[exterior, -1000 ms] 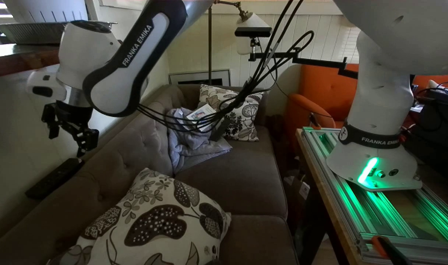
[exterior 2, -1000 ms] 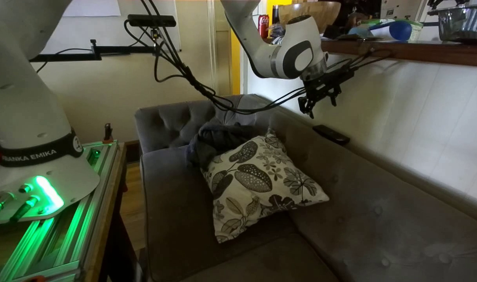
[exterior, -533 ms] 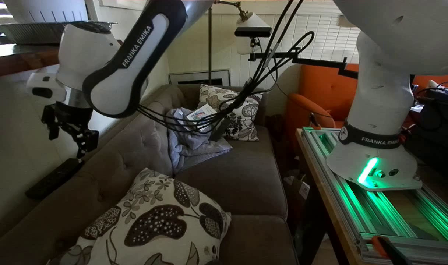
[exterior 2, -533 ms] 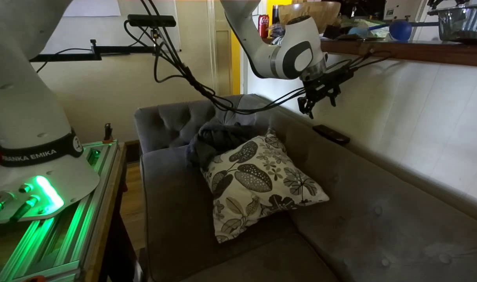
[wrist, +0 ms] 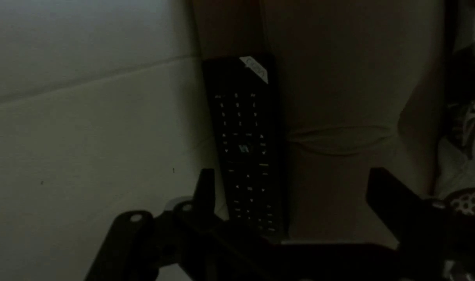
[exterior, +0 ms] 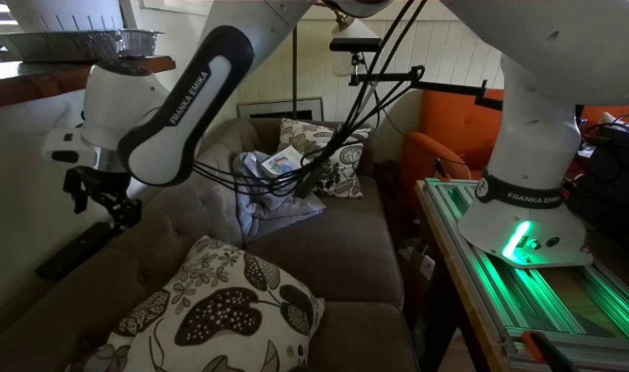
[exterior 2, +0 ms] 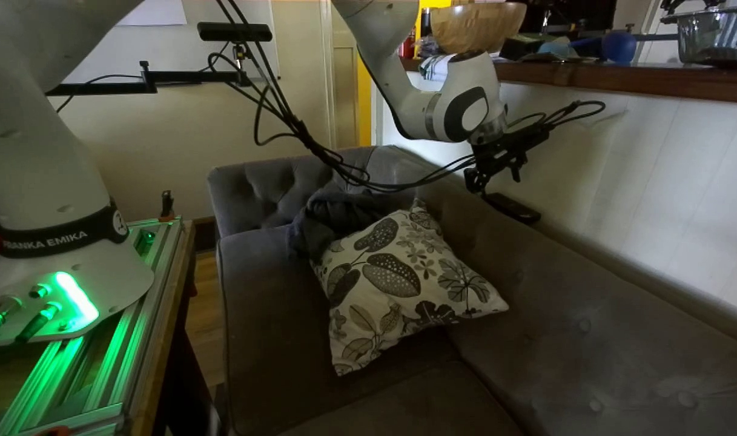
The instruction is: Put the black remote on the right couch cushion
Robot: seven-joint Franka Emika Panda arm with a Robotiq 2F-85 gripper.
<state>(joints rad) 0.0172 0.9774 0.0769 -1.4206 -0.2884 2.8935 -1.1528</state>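
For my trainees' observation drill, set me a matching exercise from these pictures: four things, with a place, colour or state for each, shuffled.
Things
1. black remote
2. hand
3. armchair
4. foil tray

Places, colours, states
A. on the wooden ledge
B. orange
C. atop the couch back, beside the wall
D. open

Pairs: 1-C; 2-D; 3-B; 4-A

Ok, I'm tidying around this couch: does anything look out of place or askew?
Mainly the black remote: it lies on top of the couch backrest, beside the wall, an odd perch for a remote. A leaf-patterned pillow also sits askew, angled across the seat. I see nothing spilled or damaged.
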